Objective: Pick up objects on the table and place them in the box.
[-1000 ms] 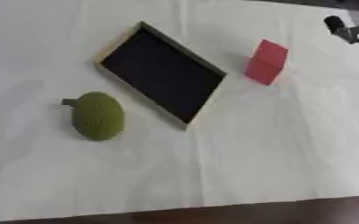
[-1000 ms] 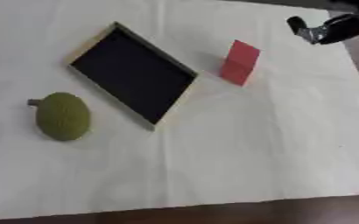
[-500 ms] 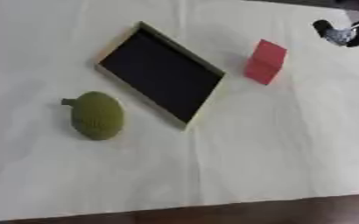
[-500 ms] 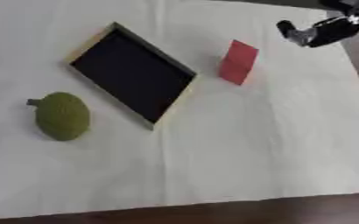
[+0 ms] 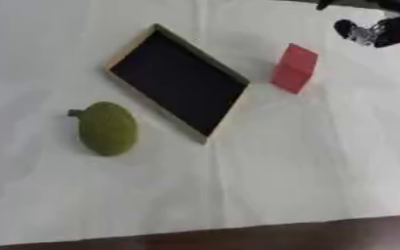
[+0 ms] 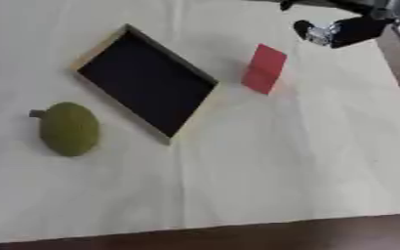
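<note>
**Right hand edges in toward the block**

Since a second ago the right hand (image 6: 336, 30) had come further in from the upper right corner, reaching leftward and a little lower over the cloth (image 5: 306, 161). Only its silvery fingers with dark tips showed, blurred, so whether they were curled or straight could not be told; they held nothing that could be seen.

Down and to the left of the hand, near it but apart, the red block (image 5: 294, 68) stood on the cloth as before. Further left of the hand, beyond the block, lay the box (image 5: 179, 85), a shallow tray with a pale wooden rim and a dark floor, set askew, with nothing inside it. Well apart from the hand, past the box's lower left side, the green fruit (image 5: 107, 128) lay on the cloth, its short stem pointing up and left, beside the box without touching it. Block, box and fruit had not shifted. No left hand showed in either view.
</note>
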